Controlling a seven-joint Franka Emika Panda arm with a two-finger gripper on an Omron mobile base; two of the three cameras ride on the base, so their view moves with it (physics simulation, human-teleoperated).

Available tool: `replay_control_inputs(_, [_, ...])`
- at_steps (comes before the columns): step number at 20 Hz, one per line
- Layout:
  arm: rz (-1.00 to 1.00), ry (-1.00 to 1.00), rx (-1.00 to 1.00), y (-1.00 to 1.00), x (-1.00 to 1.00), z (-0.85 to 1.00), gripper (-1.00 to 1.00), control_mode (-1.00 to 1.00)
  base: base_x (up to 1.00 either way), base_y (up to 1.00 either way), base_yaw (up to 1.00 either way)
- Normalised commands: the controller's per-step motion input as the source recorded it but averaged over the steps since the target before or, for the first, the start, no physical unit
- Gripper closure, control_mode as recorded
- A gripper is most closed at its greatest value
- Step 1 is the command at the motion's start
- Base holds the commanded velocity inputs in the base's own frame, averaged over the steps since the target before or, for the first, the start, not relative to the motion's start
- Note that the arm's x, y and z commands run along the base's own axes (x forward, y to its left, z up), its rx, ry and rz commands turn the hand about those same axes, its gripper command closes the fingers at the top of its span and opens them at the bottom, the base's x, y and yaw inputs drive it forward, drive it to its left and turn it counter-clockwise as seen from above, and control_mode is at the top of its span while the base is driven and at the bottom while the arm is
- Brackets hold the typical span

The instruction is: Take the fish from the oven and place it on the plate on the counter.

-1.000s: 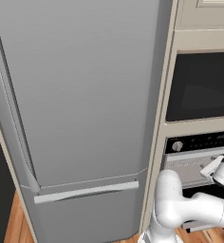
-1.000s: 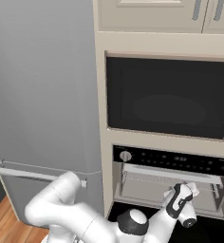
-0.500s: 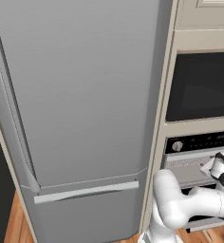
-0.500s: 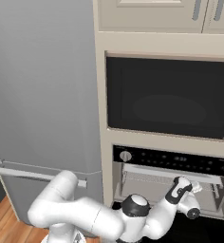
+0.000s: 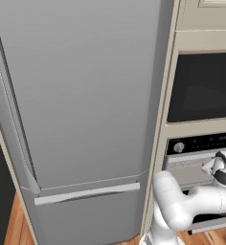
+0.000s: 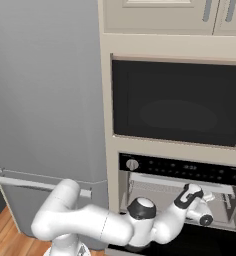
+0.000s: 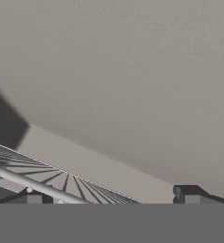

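The oven (image 6: pixel 185 168) stands with its door down, below its black control strip and round silver knob (image 6: pixel 132 164). My arm reaches into the cavity, and its wrist (image 6: pixel 190 196) sits just under the top edge of the opening, also seen at the oven (image 5: pixel 206 142) as the wrist (image 5: pixel 224 167). In the hand view my gripper (image 7: pixel 111 198) is open, its two fingertips (image 7: pixel 189 194) far apart with nothing between them. It faces the oven's plain grey inner wall (image 7: pixel 133 85), with a wire rack (image 7: pixel 42 180) at the lower left. The fish, the plate and the counter are out of view.
A tall grey fridge (image 5: pixel 86 95) fills the left side. A black-glass appliance (image 6: pixel 180 107) sits above the oven, with cream cabinets over it. The lowered oven door (image 6: pixel 210 245) juts out at the bottom right. Wooden floor (image 5: pixel 14 229) shows at the lower left.
My hand has risen and pushed further into the oven cavity. The gripper has stayed open.
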Motion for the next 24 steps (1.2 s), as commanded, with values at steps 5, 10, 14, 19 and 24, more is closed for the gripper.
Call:
replay_control_inputs(5, [0.0, -0.19, 0.32, -0.02, -0.42, -1.0, -1.0, -1.0, 0.0, 0.0, 0.0])
replay_control_inputs(10, [0.0, -0.27, 0.29, 0.0, -0.01, -1.0, -1.0, -1.0, 0.0, 0.0, 0.0])
replay_control_inputs(14, [-0.01, -0.2, 0.31, 0.0, 0.0, -0.86, -1.0, -1.0, 0.0, 0.0, 0.0])
replay_control_inputs(19, [0.0, -0.08, 0.3, 0.0, -0.12, -0.69, 1.0, -1.0, 0.0, 0.0, 0.0])
replay_control_inputs(24, [0.0, -0.02, 0.17, 0.0, -0.15, -0.75, 1.0, -1.0, 0.0, 0.0, 0.0])
